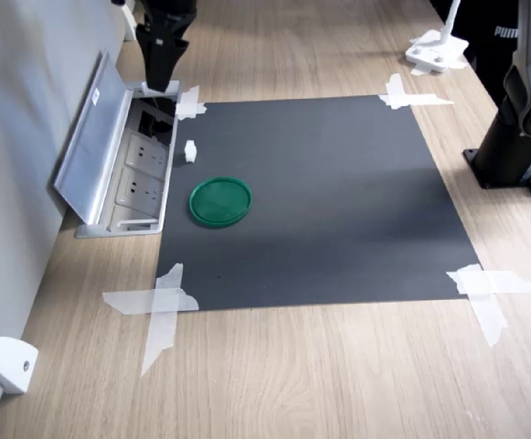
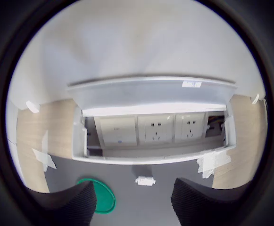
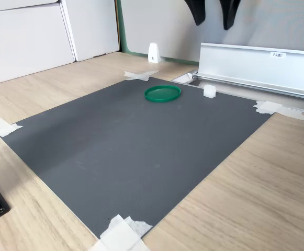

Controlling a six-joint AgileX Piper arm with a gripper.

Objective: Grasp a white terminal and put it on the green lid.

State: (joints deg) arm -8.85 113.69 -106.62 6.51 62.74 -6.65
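One white terminal (image 1: pixel 190 149) lies on the black mat (image 1: pixel 338 201) near the green lid (image 1: pixel 220 201), ungrasped; the hand (image 3: pixel 213 13), fingers wide and empty, must descend over it.

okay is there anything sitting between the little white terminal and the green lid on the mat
Nothing visible. In the first exterior view, only bare dark mat lies between the white terminal and the green lid; the open gripper hangs above, holding nothing.

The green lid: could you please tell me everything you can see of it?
The green lid is a flat, round, dark-green disc with a raised rim, plastic by its look. It lies level on the dark mat, near the edge by the open socket box. Nothing rests on it; the white terminal sits apart.
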